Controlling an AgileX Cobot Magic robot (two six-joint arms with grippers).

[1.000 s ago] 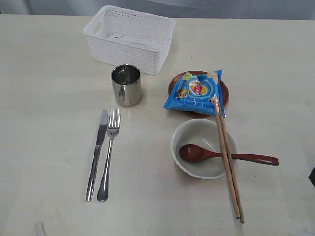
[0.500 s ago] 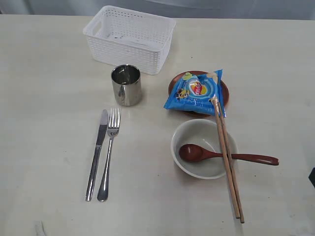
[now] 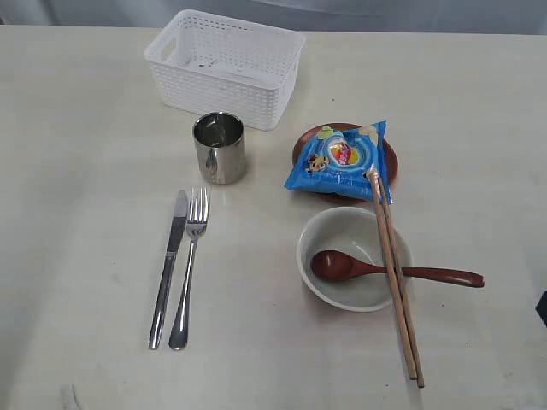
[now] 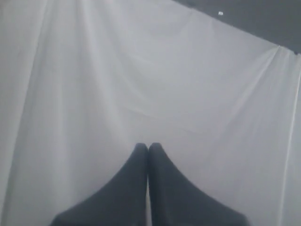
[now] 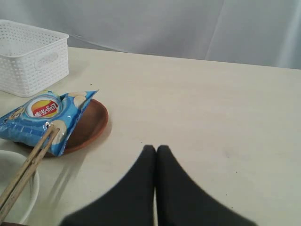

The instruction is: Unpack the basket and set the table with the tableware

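Note:
The white basket [image 3: 226, 67] stands at the back of the cream table [image 3: 77, 171]. In front of it stands the steel cup [image 3: 220, 147]; the knife [image 3: 168, 266] and fork [image 3: 190, 265] lie side by side. A blue snack packet [image 3: 342, 160] lies on the brown plate [image 3: 389, 154]. The off-white bowl [image 3: 329, 226] holds the wooden spoon [image 3: 385, 271], with two chopsticks [image 3: 395, 282] across its rim. My left gripper [image 4: 148, 147] is shut, facing only grey cloth. My right gripper [image 5: 155, 149] is shut over bare table beside the plate [image 5: 89, 125].
A grey cloth backdrop [image 5: 188, 23] hangs behind the table's far edge. A dark part of the right arm [image 3: 542, 307] shows at the exterior view's right edge. In the right wrist view the basket [image 5: 30, 59] and packet [image 5: 42, 115] lie beyond the fingertips.

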